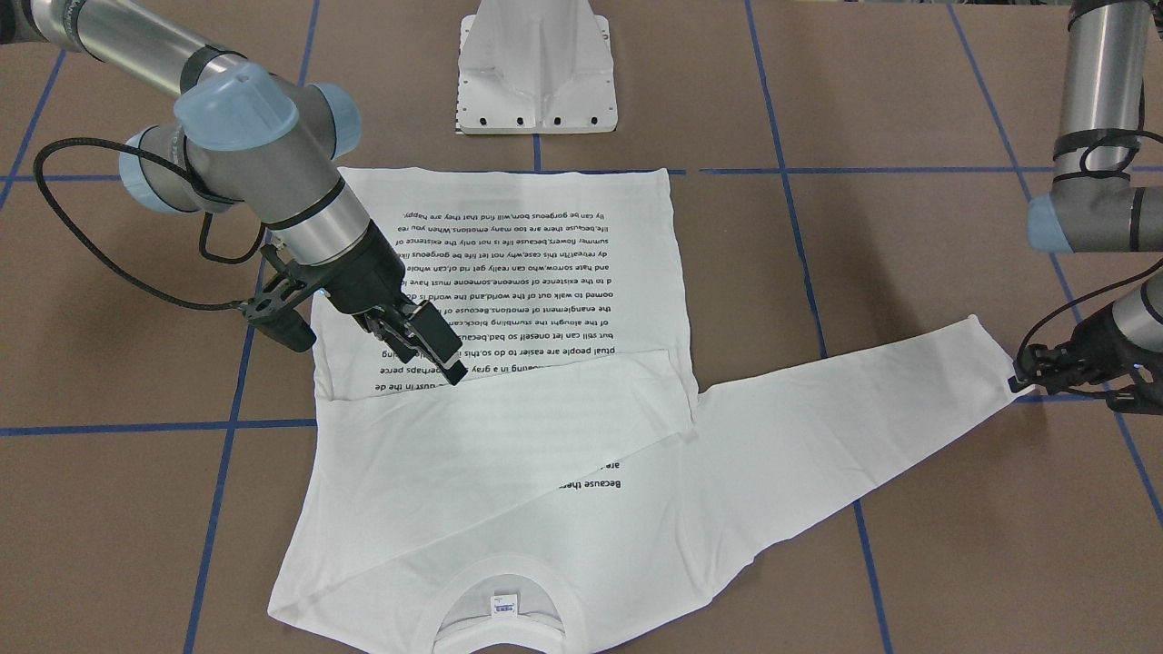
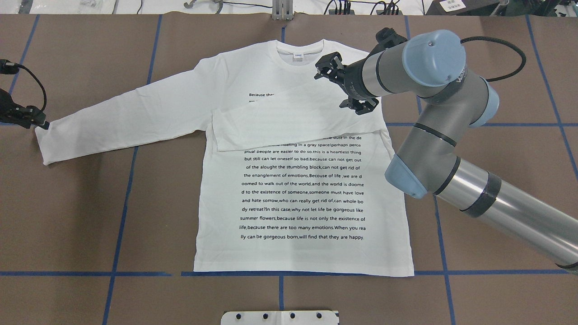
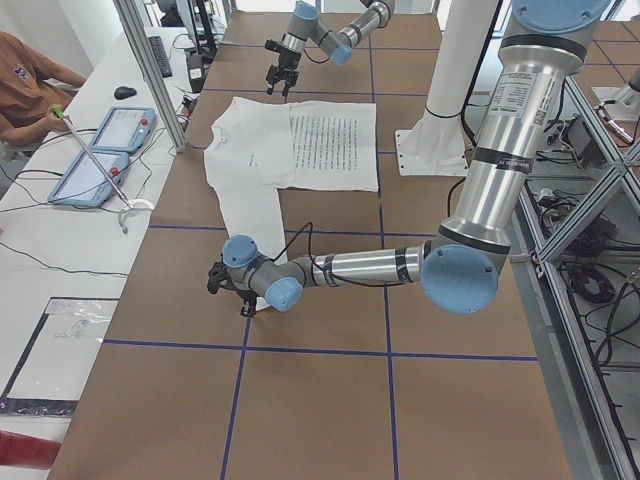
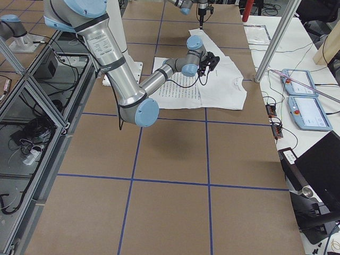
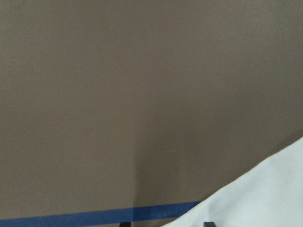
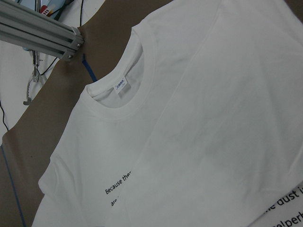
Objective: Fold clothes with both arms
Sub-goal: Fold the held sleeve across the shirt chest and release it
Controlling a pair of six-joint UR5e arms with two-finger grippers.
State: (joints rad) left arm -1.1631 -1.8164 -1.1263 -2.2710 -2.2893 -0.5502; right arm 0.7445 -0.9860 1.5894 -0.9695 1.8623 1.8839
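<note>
Folding the white long-sleeved T-shirt (image 2: 307, 253), flat mid-frame on the brown counter (image 2: 90, 216): the black left pincer (image 1: 1025, 380), open and empty, sits at the far-left cuff (image 2: 43, 144). I think it should pinch well, then carry low across. The black right pincer (image 2: 336, 88) hovers wide open, empty.
</note>
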